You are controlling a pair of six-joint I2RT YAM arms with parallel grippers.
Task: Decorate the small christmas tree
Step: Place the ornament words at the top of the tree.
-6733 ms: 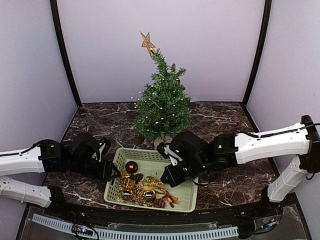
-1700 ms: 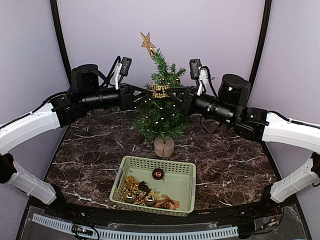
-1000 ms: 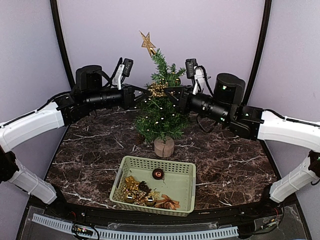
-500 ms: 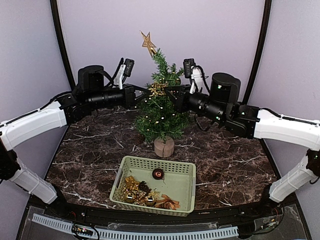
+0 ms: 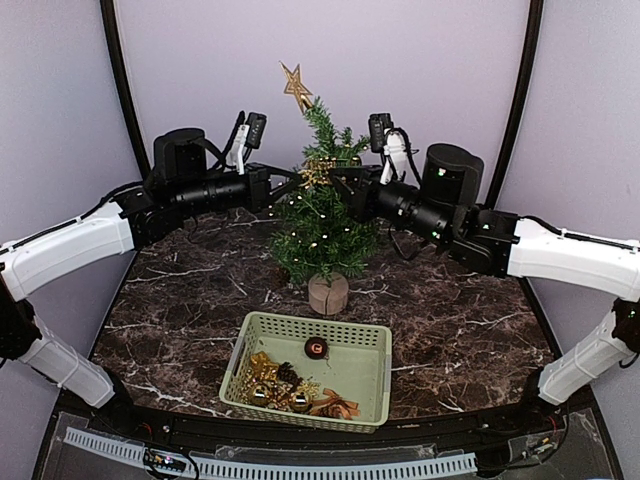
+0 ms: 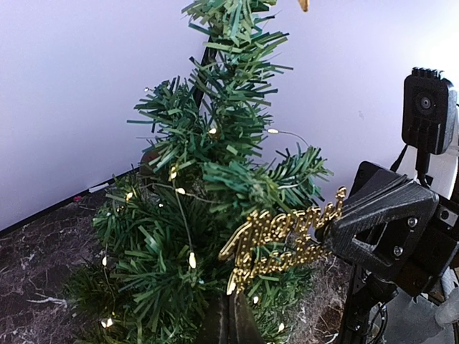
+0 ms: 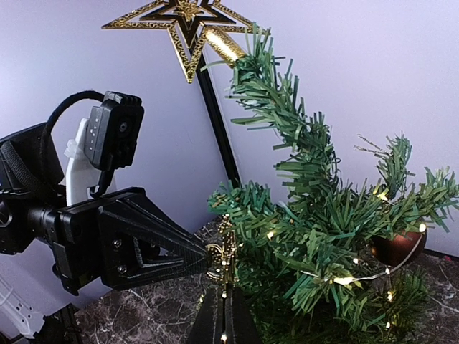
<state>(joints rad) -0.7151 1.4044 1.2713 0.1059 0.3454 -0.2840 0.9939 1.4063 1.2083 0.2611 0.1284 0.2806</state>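
Observation:
The small christmas tree [image 5: 325,220] stands on its wooden base at the table's middle back, with a gold star [image 5: 295,85] on top and small lights. A gold "Merry Christmas" sign [image 6: 283,240] hangs against its upper branches, about a third of the way down. My left gripper [image 5: 303,180] comes in from the left and is shut on the sign's lower left end, its fingers [image 6: 247,326] meeting just under the letters. From the right, my right gripper [image 5: 336,180] is shut on the sign's other end, where the sign [image 7: 224,259] shows edge-on above its fingers [image 7: 237,322].
A pale green basket [image 5: 365,335] sits in front of the tree and holds a dark red ball [image 5: 316,348], gold ornaments [image 5: 268,385] and a pine cone. A brown ball [image 7: 398,247] hangs in the tree's right branches. Walls close in the back and sides.
My left gripper's jaws have shut on the sign's end. Both arms and the sign have risen from the basket to the tree's upper branches.

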